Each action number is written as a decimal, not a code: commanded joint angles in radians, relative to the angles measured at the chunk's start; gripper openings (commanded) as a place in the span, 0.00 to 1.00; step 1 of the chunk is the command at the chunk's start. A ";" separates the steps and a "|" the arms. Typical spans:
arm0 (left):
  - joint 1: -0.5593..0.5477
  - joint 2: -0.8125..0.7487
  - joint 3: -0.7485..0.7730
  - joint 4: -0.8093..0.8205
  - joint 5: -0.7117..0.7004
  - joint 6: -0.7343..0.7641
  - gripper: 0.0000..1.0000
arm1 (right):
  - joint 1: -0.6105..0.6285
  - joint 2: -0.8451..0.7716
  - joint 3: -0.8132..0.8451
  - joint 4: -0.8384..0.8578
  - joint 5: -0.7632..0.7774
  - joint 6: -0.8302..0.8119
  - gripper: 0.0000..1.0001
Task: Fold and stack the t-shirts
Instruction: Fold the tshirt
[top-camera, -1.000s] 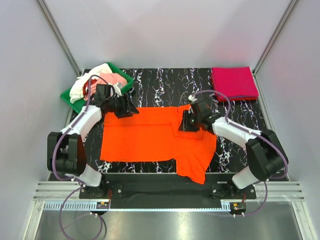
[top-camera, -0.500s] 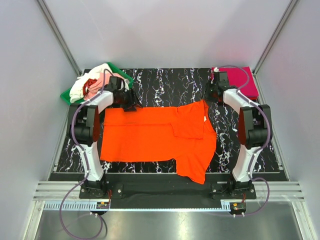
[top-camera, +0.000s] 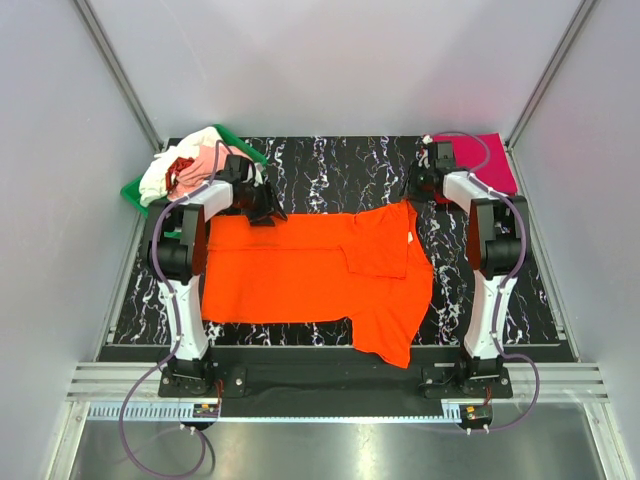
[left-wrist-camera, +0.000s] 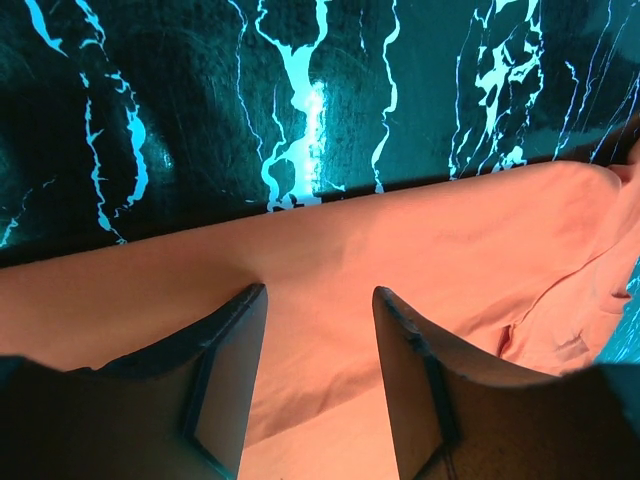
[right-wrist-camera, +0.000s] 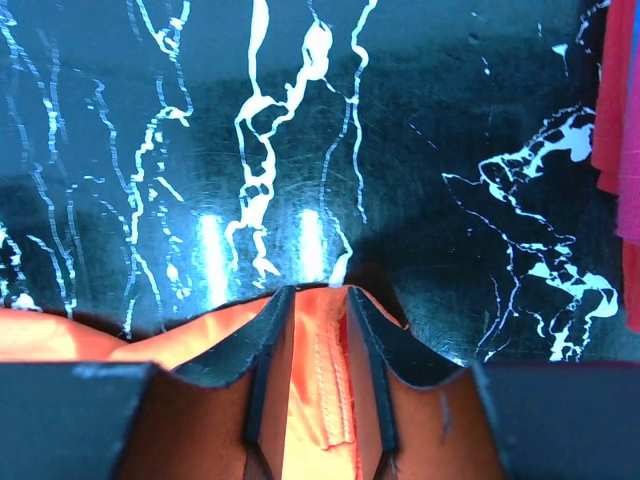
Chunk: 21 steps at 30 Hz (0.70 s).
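Top view: an orange t-shirt (top-camera: 290, 270) lies spread flat on a black, white-veined worktop (top-camera: 330, 170), with one sleeve drooping past the near edge. My left hand (top-camera: 265, 210) sits at the shirt's far left corner. My right hand (top-camera: 415, 190) sits at its far right corner, where the cloth rises to a point toward me. A folded magenta t-shirt (top-camera: 485, 160) lies just behind my right hand, in the far right corner. At the far left, a green tray (top-camera: 135, 190) holds a loose heap of t-shirts (top-camera: 190, 165) in white, pale pink and red.

Left wrist view: my left hand (left-wrist-camera: 318, 292) is open, its two dark fingers (left-wrist-camera: 225, 370) well apart. The orange cloth (left-wrist-camera: 450, 240) lies smooth beneath and between them, with nothing pinched. The shirt's far edge runs just ahead of my fingertips, with bare worktop (left-wrist-camera: 200, 120) beyond.

Right wrist view: my right hand (right-wrist-camera: 318, 295) is closed down to a narrow slot around a stitched hem of the orange shirt (right-wrist-camera: 320, 400), which fills the gap. The cloth edge ends at my fingertips. The magenta shirt (right-wrist-camera: 620, 150) shows at the right border.
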 joint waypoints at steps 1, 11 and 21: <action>-0.004 0.030 0.027 -0.002 -0.042 0.023 0.53 | 0.003 0.010 0.042 -0.009 0.019 -0.018 0.34; -0.004 0.055 0.024 -0.011 -0.085 0.015 0.53 | -0.044 -0.021 -0.010 -0.018 0.269 0.122 0.00; -0.032 0.098 0.141 -0.003 -0.034 -0.006 0.55 | -0.056 -0.044 -0.071 0.085 0.268 0.212 0.01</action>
